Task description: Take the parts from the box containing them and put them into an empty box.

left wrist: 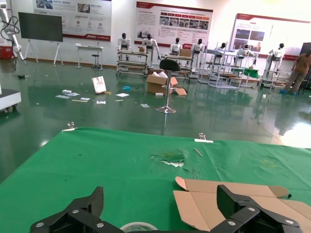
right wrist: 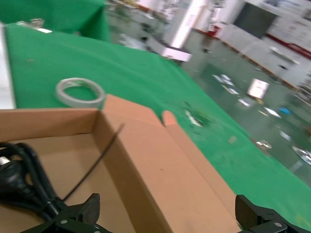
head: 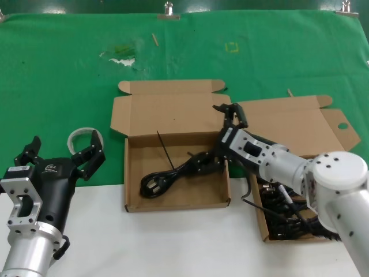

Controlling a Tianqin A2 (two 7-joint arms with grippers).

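Green table, right gripper (head: 221, 138) wide above cord (head: 173, 175)

No lettering is legible, neither wall posters (left wrist: 173, 22) nor arm logo (head: 51, 168).

Askew box (head: 262, 222) half behind arm

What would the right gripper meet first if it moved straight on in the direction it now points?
Probably the back wall of the squarely set box. The right gripper, fingers open, points across that box's back wall toward the open lid, while the cord reaches close to its fingertips. How close they are in depth is unclear.
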